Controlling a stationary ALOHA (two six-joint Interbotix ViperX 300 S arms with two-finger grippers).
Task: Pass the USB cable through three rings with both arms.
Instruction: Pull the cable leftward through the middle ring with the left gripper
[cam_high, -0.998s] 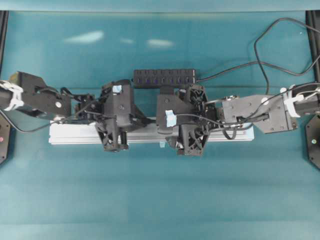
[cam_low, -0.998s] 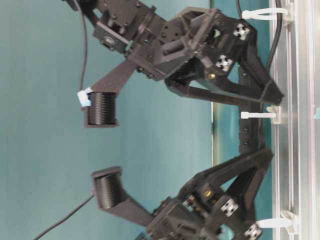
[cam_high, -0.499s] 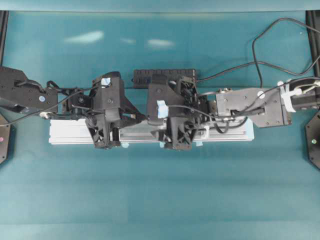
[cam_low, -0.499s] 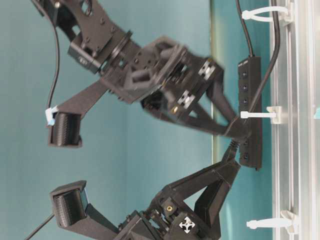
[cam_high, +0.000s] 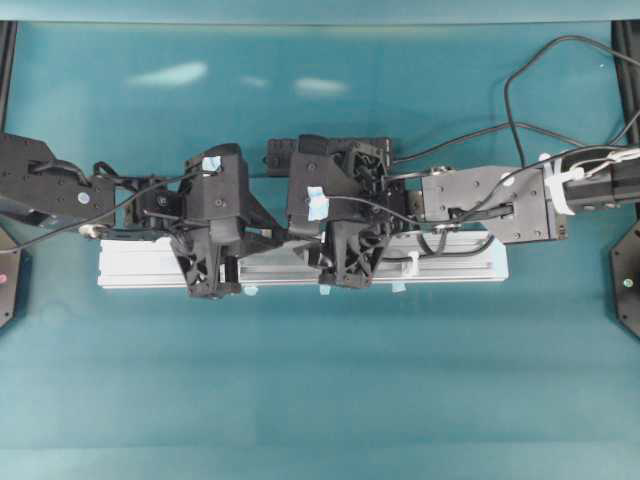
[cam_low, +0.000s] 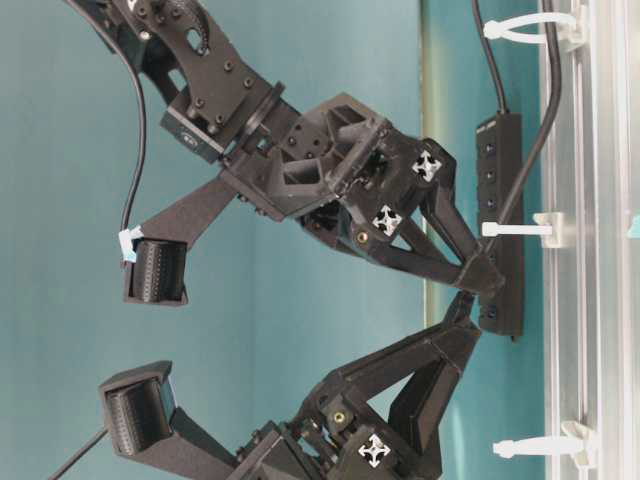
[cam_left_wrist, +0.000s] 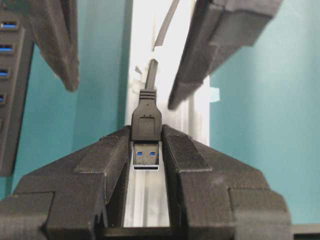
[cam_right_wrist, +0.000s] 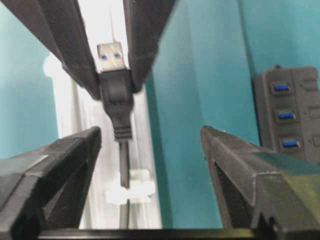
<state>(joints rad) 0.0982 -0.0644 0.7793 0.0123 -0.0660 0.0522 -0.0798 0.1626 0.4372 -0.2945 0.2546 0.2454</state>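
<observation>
1. A teal counter (cam_high: 320, 400) fills the overhead frame; one long silver rail (cam_high: 140, 268) lies across its middle.
2. Two black arms meet over the rail: the left gripper (cam_left_wrist: 146, 150) and the right gripper (cam_right_wrist: 150, 145), tips nearly touching at frame centre.
3. One black multi-port hub (cam_high: 280, 155) sits just above the rail, upper centre.
4. One USB cable (cam_left_wrist: 146, 117): its plug is clamped between the left jaws, metal end pointing back towards the left wrist camera; the right jaws stand wide on either side of the cord, not touching it.
5. Three rings show in the table-level view, down the right edge: top (cam_low: 528, 28), middle (cam_low: 522, 230), bottom (cam_low: 535, 446). The cord runs through the middle one.
</observation>
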